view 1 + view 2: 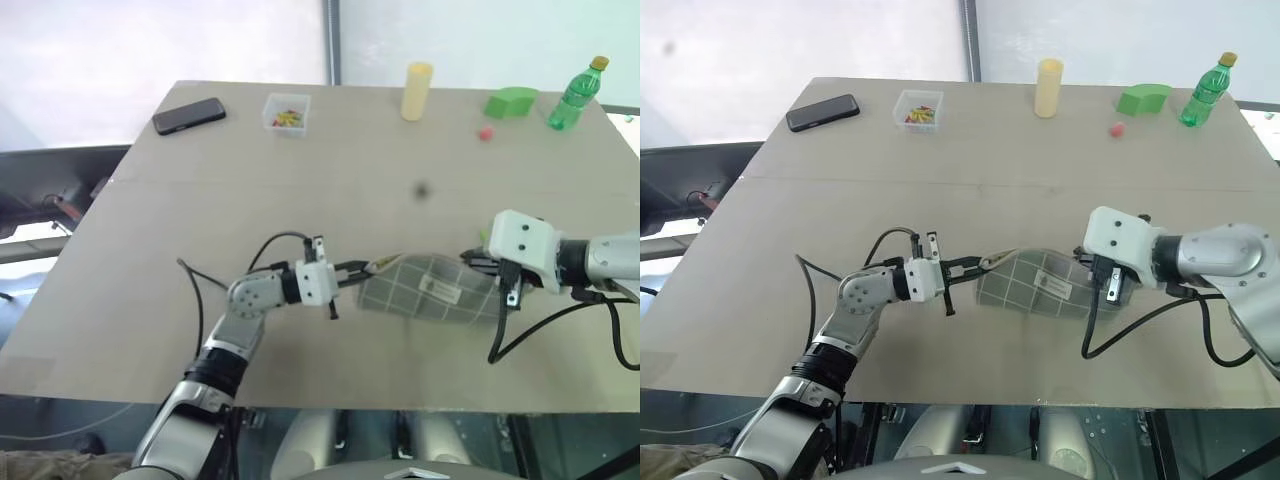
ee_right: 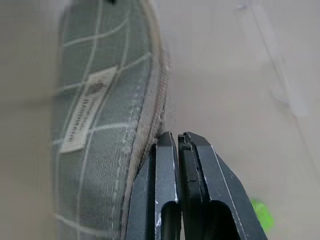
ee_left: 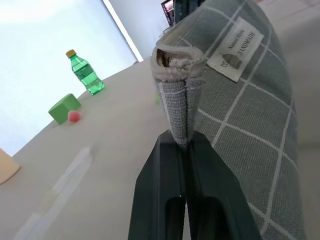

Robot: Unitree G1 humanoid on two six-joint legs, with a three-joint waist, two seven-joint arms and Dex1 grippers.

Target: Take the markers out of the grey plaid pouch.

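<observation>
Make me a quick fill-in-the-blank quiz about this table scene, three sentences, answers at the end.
1. The left tool is shut on one end of the grey plaid ____.
2. The black phone lies beside a clear box at the table's ____ edge.
3. The bottle near the green block is coloured ____.

Answers: pouch; far; green

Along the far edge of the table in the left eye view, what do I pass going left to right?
Black phone → clear box of small coloured bits → pale yellow cylinder → small red ball → green block → green plastic bottle.
</observation>
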